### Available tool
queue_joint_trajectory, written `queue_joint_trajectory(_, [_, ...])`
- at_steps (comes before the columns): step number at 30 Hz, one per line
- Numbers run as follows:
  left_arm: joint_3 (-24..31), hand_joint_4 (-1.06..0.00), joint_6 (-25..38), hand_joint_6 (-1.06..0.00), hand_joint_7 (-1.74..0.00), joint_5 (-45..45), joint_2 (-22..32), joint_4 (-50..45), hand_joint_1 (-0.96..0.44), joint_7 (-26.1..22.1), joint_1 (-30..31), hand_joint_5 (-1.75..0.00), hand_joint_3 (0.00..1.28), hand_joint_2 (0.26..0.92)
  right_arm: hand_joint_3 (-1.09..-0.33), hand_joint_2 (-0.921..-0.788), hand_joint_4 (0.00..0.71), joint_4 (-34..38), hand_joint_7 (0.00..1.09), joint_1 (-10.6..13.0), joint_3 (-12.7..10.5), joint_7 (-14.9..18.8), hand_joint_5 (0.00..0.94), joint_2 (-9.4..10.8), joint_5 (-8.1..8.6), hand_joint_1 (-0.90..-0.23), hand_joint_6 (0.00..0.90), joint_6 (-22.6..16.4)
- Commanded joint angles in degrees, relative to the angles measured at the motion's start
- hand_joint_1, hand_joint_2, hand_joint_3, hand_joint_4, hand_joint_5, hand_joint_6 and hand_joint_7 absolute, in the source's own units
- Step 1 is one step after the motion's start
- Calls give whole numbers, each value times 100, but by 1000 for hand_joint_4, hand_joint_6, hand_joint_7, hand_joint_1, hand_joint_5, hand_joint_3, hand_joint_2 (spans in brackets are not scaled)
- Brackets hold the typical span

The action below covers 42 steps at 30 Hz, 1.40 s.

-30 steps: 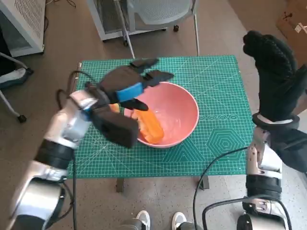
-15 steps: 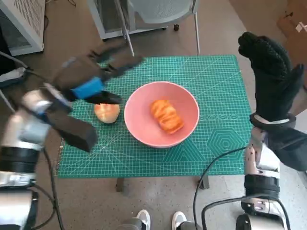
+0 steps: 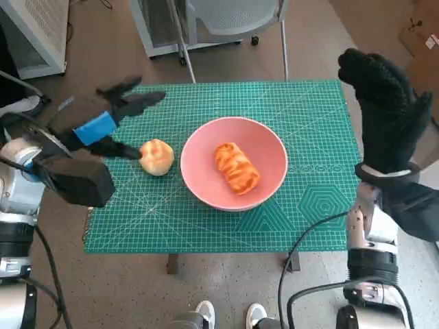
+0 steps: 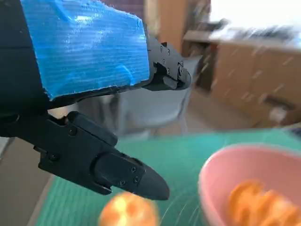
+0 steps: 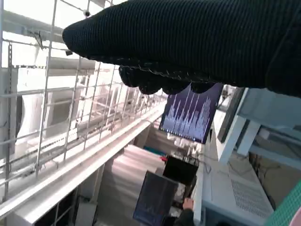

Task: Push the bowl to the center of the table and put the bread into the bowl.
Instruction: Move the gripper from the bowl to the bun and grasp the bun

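Note:
The pink bowl [image 3: 233,162] sits near the middle of the green mat, with a striped orange bread [image 3: 236,167] lying inside it. The bowl [image 4: 244,179] and the bread [image 4: 256,207] also show in the left wrist view. My left hand [image 3: 103,116] hovers over the mat's left side, fingers spread, holding nothing [image 4: 89,103]. A round bun [image 3: 157,157] lies on the mat just left of the bowl, close under that hand's fingers. My right hand [image 3: 387,113] is raised above the table's right edge, fingers up, empty.
The green cutting mat [image 3: 309,205] covers the small table. A chair [image 3: 230,17] and a white cabinet stand behind it. A cable [image 3: 302,240] hangs at the front right. Shoes of a person [image 3: 226,317] show below the table's front edge.
My left hand let the bread go into the bowl, then drew back left and away from the bowl. The bread now lies in the bowl. The right hand stayed raised.

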Motion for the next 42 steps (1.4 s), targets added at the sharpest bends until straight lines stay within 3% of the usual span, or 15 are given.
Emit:
queue_joint_trajectory(1, [-117,-91,-4,-312,-21,40,-94,262,-521,-28,-46,0,3,782,-418,-921,350,189,11,-33,11,115,0,54,59,-466,454,46])
queue_joint_trajectory(14, [-635,-89,-173,-312,-12,541,-426,1302,-536,384,-386,0,1,781,-414,-921,340,92,11,15,5,264,1,15,94,-473,459,103])
queue_joint_trajectory(27, [-1136,-71,227,-292,0,1030,-896,2492,-546,755,-828,0,3,789,-419,-921,353,-107,13,139,-40,244,6,-97,19,-467,466,140])
queue_joint_trajectory(36, [-1509,-52,772,-267,0,1295,-1373,3197,-480,909,-1101,0,4,799,-428,-921,351,-184,12,195,-32,133,3,-129,-131,-453,468,99])
queue_joint_trajectory(42, [-1819,-67,1221,-281,-10,1547,-1644,3552,-295,1123,-1238,-8,1,790,-440,-921,351,-278,11,253,-19,62,2,-155,-180,-446,469,104])
